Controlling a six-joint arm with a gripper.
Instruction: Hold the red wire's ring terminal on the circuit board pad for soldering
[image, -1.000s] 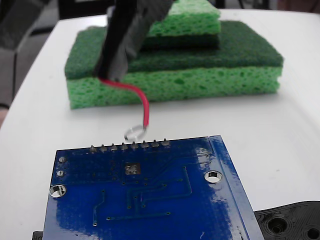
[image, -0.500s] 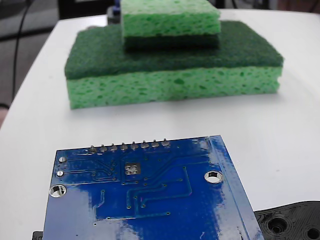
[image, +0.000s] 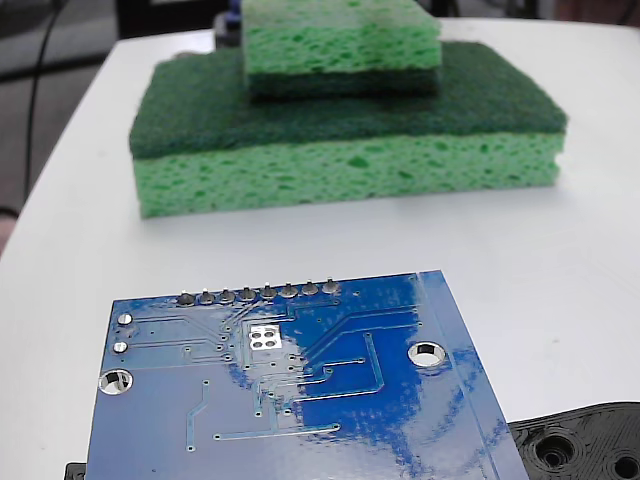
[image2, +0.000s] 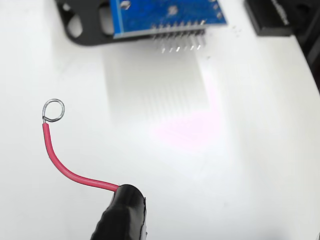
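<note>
Black, rounded, glossy tool (image2: 122, 212) tip at the wrist view's lower edge; thin pale seam down its right side.

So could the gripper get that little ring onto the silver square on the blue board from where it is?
Probably yes: the pad lies bare, and only white table separates the ring terminal from the circuit board.

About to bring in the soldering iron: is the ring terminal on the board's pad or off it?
Off. The small silver square pad lies bare; in the wrist view the tiny silvery ring terminal hangs over white table, apart from the glossy blue board.
</note>
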